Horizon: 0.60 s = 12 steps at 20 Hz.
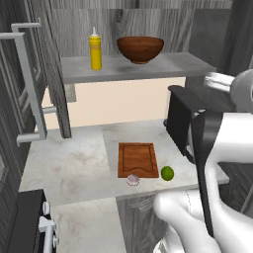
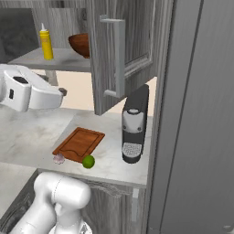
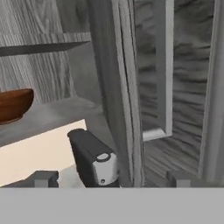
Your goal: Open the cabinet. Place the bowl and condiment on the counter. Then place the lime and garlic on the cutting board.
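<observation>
Left base view, near to far: garlic [image 1: 133,179] and lime [image 1: 167,173] sit on the desk [image 1: 74,163] beside the cutting board [image 1: 137,159]; beyond, condiment [image 1: 95,49] and bowl [image 1: 140,49] wait on the cabinet [image 1: 29,84] shelf. Tool [image 3: 109,179] spread wide, empty. Risk: reaching in, the arm clips the open door.

A black coffee machine [image 2: 133,126] stands upright on the counter

shelf [image 1: 163,66]: condiment [image 1: 95,50], bowl [image 1: 140,49]; counter [image 1: 74,163]: cutting board [image 1: 137,159], garlic [image 1: 133,179], lime [image 1: 167,173], coffee machine [image 2: 134,124]
</observation>
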Available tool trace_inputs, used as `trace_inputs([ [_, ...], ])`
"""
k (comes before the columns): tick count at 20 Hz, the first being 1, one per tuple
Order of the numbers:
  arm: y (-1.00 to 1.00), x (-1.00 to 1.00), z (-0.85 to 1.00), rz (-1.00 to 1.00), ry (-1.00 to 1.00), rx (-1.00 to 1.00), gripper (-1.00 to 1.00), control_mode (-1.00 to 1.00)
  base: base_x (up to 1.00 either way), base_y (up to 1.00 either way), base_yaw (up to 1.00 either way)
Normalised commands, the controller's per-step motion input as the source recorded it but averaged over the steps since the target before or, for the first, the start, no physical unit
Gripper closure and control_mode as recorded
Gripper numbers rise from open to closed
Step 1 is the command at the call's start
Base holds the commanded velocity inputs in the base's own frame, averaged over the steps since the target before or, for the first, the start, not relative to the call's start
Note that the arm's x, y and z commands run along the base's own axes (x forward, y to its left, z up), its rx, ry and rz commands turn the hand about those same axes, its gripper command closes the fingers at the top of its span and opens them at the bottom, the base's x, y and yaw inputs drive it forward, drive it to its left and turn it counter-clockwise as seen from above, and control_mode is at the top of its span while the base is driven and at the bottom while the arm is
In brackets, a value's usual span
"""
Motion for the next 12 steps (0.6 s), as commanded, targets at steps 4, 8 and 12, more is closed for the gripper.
trace_inputs([
  [4, -0.02, 0.08, 0.02, 0.0, 0.67, -0.17, -1.0, -1.0, 0.0, 0.0, 0.0],
  [8, 0.14, 0.19, 0.0, 0.0, 0.56, -0.29, -1.0, -1.0, 0.0, 0.0, 0.0],
  [12, 0.3, 0.25, -0.08, 0.0, 0.28, -0.4, -1.0, -1.0, 0.0, 0.0, 0.0],
])
